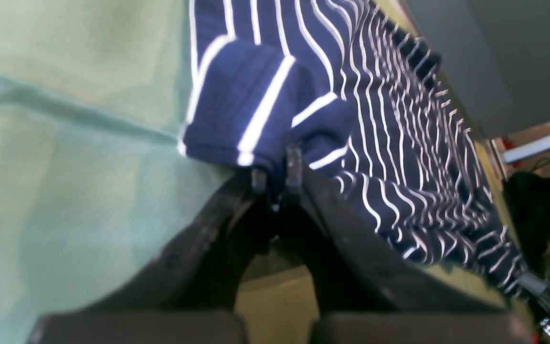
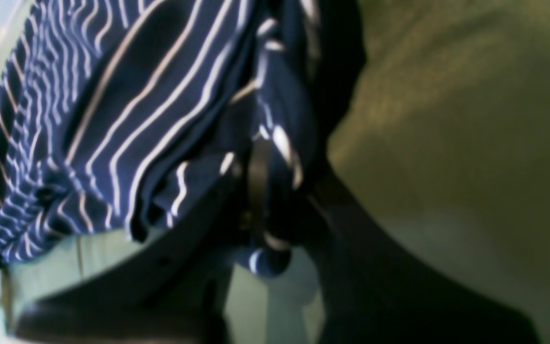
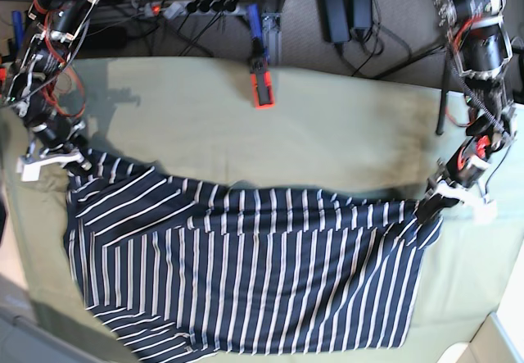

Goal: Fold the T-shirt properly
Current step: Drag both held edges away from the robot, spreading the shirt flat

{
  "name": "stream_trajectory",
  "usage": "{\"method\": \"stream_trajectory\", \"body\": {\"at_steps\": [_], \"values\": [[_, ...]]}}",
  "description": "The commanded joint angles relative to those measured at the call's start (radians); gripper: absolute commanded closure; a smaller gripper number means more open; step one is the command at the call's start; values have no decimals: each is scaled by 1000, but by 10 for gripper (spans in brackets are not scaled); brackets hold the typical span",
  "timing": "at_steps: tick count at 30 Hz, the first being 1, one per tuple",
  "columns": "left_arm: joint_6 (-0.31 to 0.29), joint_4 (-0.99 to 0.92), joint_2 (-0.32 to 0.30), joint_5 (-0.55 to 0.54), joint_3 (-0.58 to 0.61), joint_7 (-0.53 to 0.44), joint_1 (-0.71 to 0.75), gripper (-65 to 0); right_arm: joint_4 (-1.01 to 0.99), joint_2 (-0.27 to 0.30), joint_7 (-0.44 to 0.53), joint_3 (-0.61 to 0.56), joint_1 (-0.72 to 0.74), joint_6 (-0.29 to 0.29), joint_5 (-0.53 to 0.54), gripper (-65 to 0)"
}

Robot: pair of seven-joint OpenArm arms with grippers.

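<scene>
The navy T-shirt (image 3: pixel 246 265) with thin white stripes lies spread over the olive-green cloth (image 3: pixel 327 125), stretched between both arms. My left gripper (image 3: pixel 430 203), on the base view's right, is shut on a bunched corner of the shirt (image 1: pixel 275 119); its fingertips (image 1: pixel 294 162) pinch the fabric. My right gripper (image 3: pixel 72 166), on the base view's left, is shut on the other upper corner (image 2: pixel 265 143), with fabric wrapped around its fingers (image 2: pixel 258 181). The shirt's upper edge runs taut between the two grips, and the body hangs toward the table's near edge.
A red and black tool (image 3: pixel 262 84) lies at the cloth's far edge. Cables, power strips and adapters (image 3: pixel 344 6) lie behind the table. The table's near edge (image 3: pixel 49 330) runs beyond the shirt's hem. A dark bag (image 1: pixel 533 210) sits off the table.
</scene>
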Motion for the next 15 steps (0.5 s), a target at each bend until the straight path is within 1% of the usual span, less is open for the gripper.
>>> {"method": "stream_trajectory", "body": {"at_steps": [1, 6, 9, 13, 15], "values": [[-31, 38, -19, -26, -9, -19, -5, 0, 39, 21, 6, 4, -9, 72, 12, 0], [-31, 110, -23, -27, -46, -11, 43, 0, 126, 21, 3, 4, -101, 71, 13, 0], [-31, 137, -37, -37, -47, -3, 60, 0, 153, 32, -1, 4, -132, 71, 19, 0], [-31, 174, -62, -87, -47, 80, 79, 0, 175, 81, -4, 4, -178, 71, 31, 0], [-31, 186, -76, -113, -48, 101, 101, 0, 185, 113, -5, 4, -204, 71, 32, 0]]}}
